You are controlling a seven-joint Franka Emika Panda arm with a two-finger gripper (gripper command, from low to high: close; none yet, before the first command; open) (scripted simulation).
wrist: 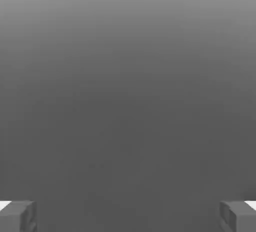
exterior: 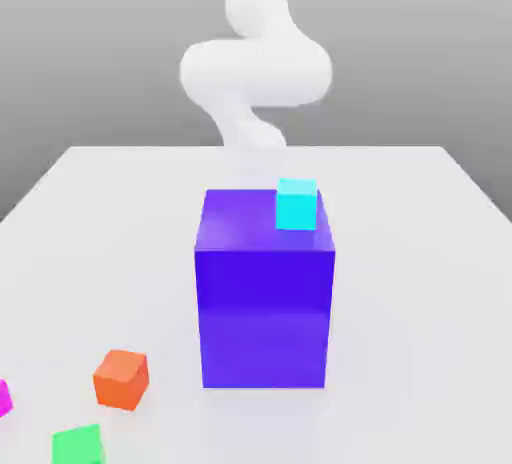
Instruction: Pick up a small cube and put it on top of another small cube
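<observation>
hand [wrist: 128,216] wide open, holding nothing, touching nothing

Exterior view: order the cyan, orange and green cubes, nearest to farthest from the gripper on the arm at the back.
1. Cyan cube, atop the purple block, closest to the white arm carrying the gripper.
2. Orange cube, on the table, toward the exterior view's left.
3. Green cube, nearest the camera, farthest.

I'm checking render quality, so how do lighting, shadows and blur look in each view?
Exterior view: soft even light; glossy sheen on the purple block, faint shadow at its base, arm looks blurred. Hand view: plain grey gradient, darker lower down, fingers wide apart.
</observation>
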